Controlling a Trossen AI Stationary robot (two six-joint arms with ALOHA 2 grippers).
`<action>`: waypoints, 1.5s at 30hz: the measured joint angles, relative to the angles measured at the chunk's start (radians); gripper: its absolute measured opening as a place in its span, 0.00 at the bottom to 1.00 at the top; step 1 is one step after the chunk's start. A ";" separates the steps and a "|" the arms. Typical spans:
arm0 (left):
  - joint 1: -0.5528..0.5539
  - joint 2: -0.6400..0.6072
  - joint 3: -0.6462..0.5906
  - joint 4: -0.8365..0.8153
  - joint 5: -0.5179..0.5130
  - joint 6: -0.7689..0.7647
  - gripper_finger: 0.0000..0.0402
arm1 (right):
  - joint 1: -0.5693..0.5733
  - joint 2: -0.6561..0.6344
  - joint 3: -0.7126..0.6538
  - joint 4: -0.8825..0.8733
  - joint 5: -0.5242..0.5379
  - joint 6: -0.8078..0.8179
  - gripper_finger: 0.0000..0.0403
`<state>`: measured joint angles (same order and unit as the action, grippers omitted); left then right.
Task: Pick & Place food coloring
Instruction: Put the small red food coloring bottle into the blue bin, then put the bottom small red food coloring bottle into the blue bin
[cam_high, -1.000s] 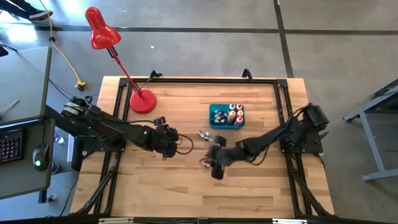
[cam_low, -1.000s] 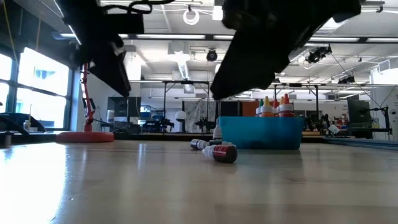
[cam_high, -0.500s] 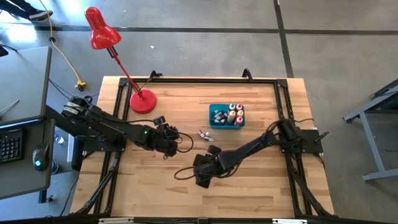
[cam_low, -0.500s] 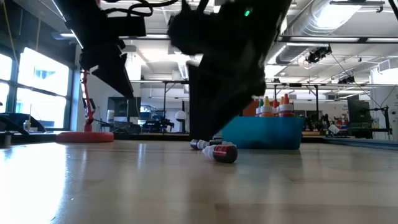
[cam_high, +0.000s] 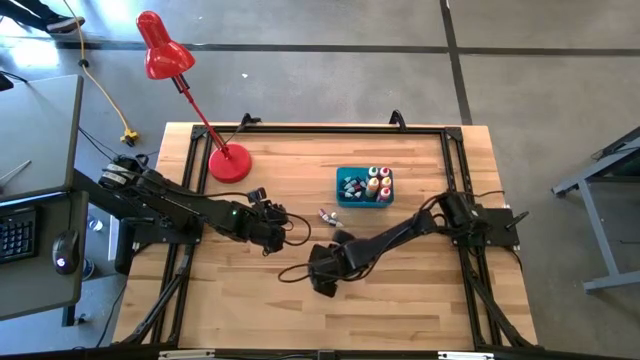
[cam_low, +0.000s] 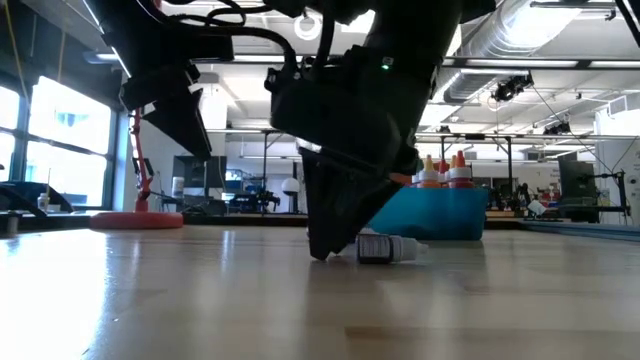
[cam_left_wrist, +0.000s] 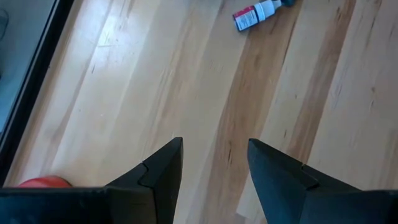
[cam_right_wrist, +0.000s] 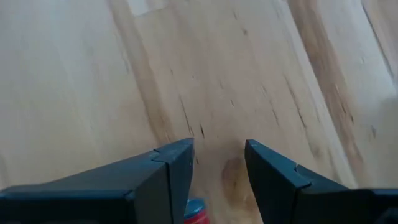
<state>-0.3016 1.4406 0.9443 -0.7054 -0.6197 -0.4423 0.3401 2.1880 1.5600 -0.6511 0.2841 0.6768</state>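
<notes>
Right gripper (cam_high: 322, 278) is positioned low over the wooden table (cam_high: 400, 310), near its middle, with the right arm stretched out from its base at the table's right edge. In the right wrist view its two fingers (cam_right_wrist: 168, 171) are set a narrow gap apart with bare wood between them; a small red and blue object (cam_right_wrist: 195, 213) is seen at the base of that gap, but it cannot be told whether it is gripped. In the low view the gripper (cam_low: 322, 250) is lowered to the table surface, just beside a small bottle (cam_low: 388, 247) lying on its side.

Left gripper (cam_high: 272, 232) is held above the table to the left of centre, fingers (cam_left_wrist: 158, 171) parted and empty, with one red-labelled bottle (cam_left_wrist: 258, 12) lying ahead of it.

Several food coloring bottles (cam_high: 375, 182) are stood upright in the blue bin (cam_high: 343, 198), and further bottles (cam_high: 327, 217) are left on the table just beside it. A red lamp (cam_high: 160, 45) is placed at the far left.

Compared with half a second earlier, the right gripper is shifted only slightly and is brought lower; the left arm is unchanged.
</notes>
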 joint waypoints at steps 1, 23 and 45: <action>0.000 0.000 0.000 0.000 0.000 0.000 0.44 | 0.000 -0.011 -0.002 -0.003 -0.002 -0.036 0.35; 0.000 0.000 0.000 0.001 0.008 0.000 0.43 | 0.072 -0.124 -0.005 -0.136 -0.100 -0.391 0.35; 0.000 0.000 0.000 -0.001 0.010 0.017 0.43 | -0.017 -0.105 -0.132 -0.072 -0.265 -0.389 0.35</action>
<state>-0.3016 1.4410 0.9447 -0.7063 -0.6094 -0.4255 0.3227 2.0825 1.4279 -0.7228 0.0196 0.2878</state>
